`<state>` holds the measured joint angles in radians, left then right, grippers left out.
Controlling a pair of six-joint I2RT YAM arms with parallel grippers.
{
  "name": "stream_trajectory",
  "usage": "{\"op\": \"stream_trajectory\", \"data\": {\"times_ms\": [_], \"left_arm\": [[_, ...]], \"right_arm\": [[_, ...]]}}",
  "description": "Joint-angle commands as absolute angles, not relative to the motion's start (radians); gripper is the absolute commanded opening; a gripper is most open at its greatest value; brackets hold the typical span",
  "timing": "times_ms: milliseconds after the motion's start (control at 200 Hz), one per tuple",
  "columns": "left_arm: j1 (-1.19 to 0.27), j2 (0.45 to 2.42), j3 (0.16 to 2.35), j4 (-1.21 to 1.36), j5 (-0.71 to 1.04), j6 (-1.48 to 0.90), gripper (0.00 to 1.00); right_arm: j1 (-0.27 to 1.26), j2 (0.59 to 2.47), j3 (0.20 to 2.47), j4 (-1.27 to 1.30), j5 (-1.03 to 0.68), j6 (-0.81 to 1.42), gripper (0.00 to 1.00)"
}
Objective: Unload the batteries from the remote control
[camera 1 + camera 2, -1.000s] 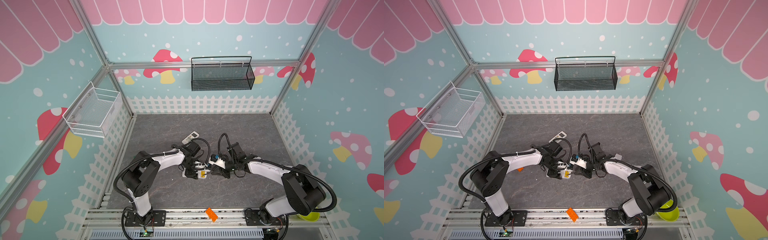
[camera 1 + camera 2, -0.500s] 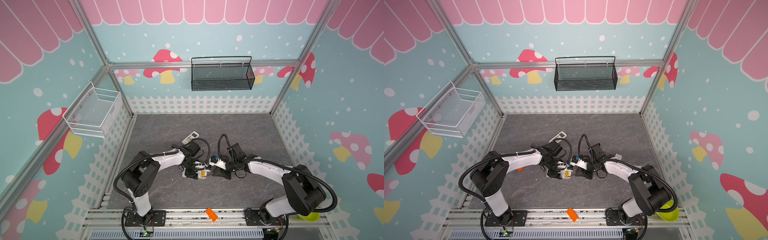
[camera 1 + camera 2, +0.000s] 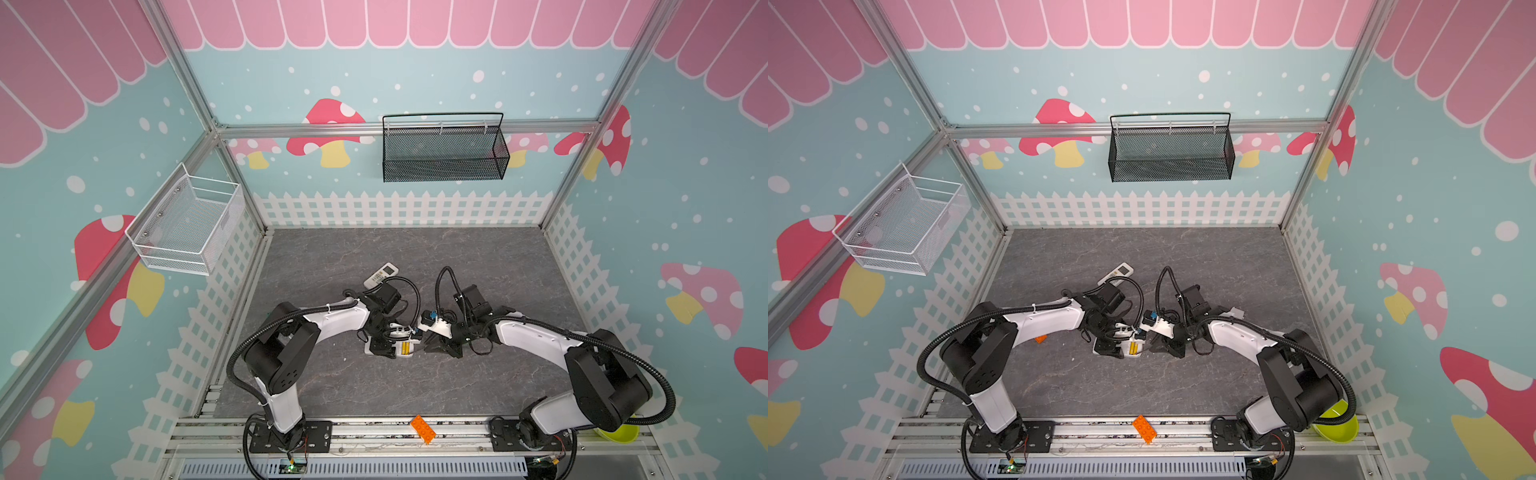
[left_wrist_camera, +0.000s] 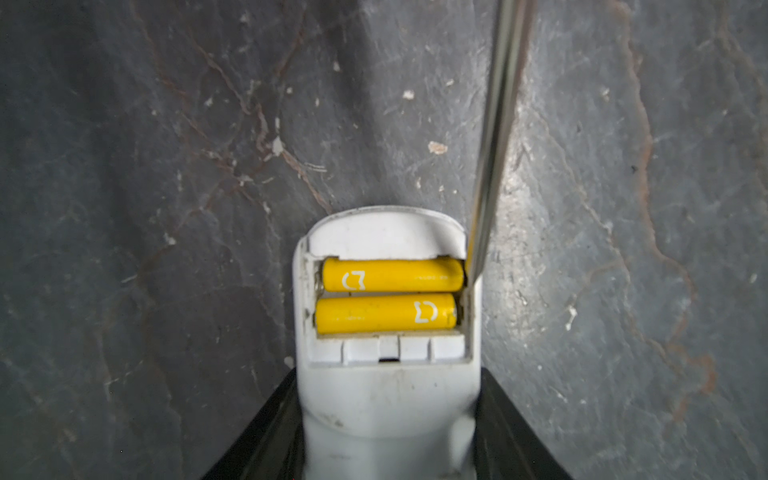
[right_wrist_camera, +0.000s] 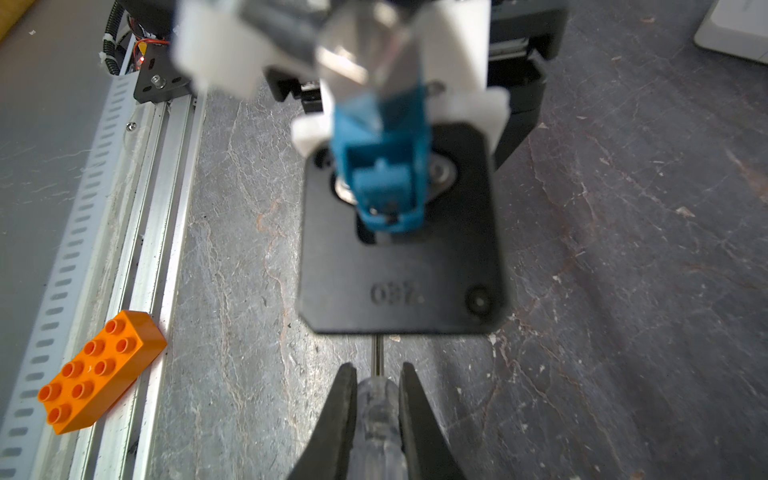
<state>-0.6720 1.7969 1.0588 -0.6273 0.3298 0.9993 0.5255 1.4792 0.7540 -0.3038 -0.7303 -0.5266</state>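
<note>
The left gripper (image 4: 388, 428) has its black fingers (image 4: 266, 419) clamped on either side of the white remote control (image 4: 386, 399), which lies back-up on the grey tabletop (image 4: 166, 166). The remote's compartment is uncovered, and the two yellow batteries (image 4: 390, 276) lie in it side by side, crosswise to its length. The right gripper (image 5: 377, 374) comes at the remote control from the opposite side, its fingers pressed onto the clear handle of a slim screwdriver (image 5: 376, 411). The steel shaft (image 4: 494, 145) slants down to the compartment's edge, at one end of the battery nearer the remote's tip; I cannot tell whether it has got under that battery. Beyond the remote control, toward the back fence, lies a second white remote (image 3: 381, 275). An orange toy brick (image 3: 423, 429) sits on the front rail.
</note>
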Motion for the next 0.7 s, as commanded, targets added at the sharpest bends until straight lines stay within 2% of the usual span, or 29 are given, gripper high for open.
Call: {"op": "stream_trajectory", "data": {"times_ms": [0, 696], "left_arm": [[-0.68, 1.824, 1.016, -0.685, 0.306, 0.997, 0.56], [-0.683, 1.825, 1.017, -0.685, 0.302, 0.998, 0.55]], "right_arm": [[0.536, 1.499, 0.775, -0.345, -0.764, -0.57, 0.0], [0.559, 1.528, 0.799, -0.428, -0.708, -0.649, 0.0]]}}
